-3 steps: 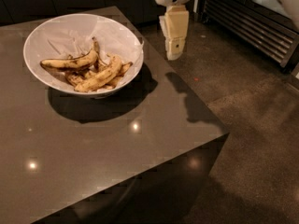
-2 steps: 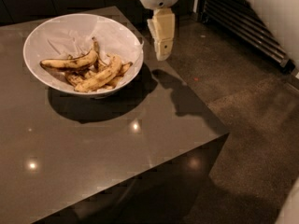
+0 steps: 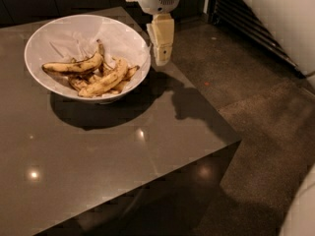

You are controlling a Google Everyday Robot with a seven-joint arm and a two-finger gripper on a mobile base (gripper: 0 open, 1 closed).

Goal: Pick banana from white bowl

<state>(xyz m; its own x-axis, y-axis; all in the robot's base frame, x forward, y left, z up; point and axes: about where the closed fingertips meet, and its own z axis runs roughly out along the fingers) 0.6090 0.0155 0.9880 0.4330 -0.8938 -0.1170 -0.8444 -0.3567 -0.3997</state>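
Spotty yellow bananas [image 3: 106, 81] lie in the smooth, round white bowl [image 3: 59, 33] on the shiny grey bench [image 3: 98, 171]. The cream pincer [image 3: 161, 57] hangs just beside the bowl's rim. It is apart, not together.

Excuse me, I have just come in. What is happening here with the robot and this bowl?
A one-armed robot is about to take a banana out of the white bowl, which stands on a dark table. Several spotted bananas lie in the bowl, and none has been lifted yet. The gripper hangs pointing down just outside the right rim of the bowl, above the table. It holds nothing and is not touching any banana.
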